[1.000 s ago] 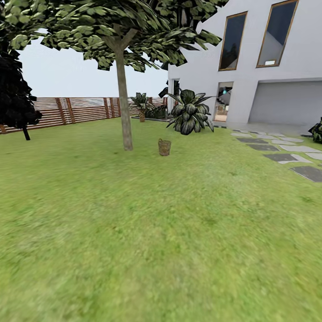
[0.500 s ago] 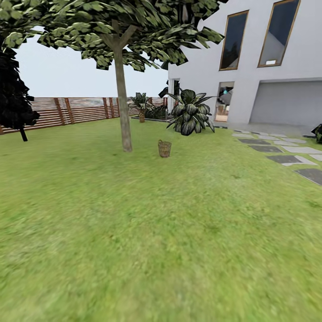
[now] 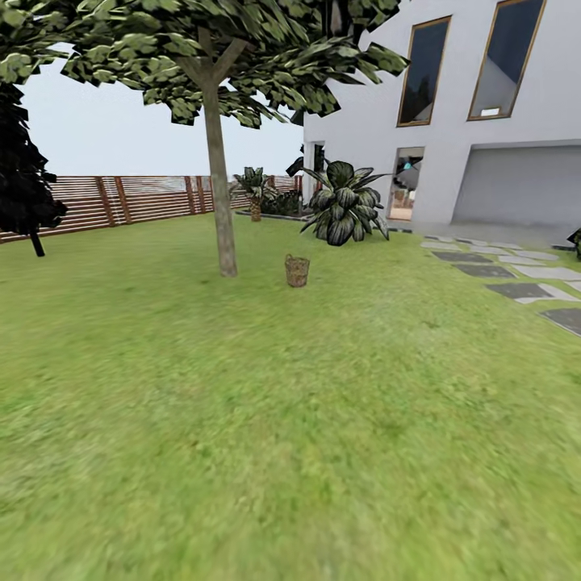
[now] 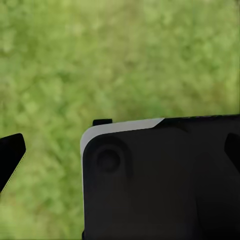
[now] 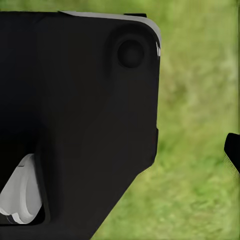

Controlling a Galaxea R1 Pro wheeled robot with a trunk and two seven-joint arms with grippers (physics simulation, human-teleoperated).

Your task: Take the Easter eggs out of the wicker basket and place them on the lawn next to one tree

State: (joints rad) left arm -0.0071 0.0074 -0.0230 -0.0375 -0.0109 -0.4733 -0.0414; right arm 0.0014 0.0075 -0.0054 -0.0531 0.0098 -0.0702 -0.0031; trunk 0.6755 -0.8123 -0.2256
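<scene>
- Head view: the lawn (image 3: pixel 290 420) covers the lower two thirds of the frame as flat green grass.
- The wicker basket (image 3: pixel 297 270) stands upright on the lawn slightly above frame centre. It is too far off to tell whether the Easter eggs are inside.
- The tree (image 3: pixel 219 194), with a straight grey-brown trunk, stands just left of the basket, near it but apart. Its canopy spans the upper left and top centre of the frame.
- A brown slatted fence (image 3: pixel 121 199) runs along the left middle of the frame behind the tree.
- A white house (image 3: pixel 452 121) fills the upper right; a broad-leaved shrub (image 3: pixel 345 211) stands in front of it.
- Grey stepping stones (image 3: pixel 516 286) lie at the right edge, well apart from the basket.
- Left wrist view: a dark housing sits over blurred grass, with a dark tip (image 4: pixel 10 155) at one edge. Whether the left gripper is open or closed cannot be determined.
- Right wrist view: a dark housing covers much of the frame over grass, with a dark tip (image 5: pixel 232 152) at the edge. The right gripper state likewise cannot be determined.
</scene>
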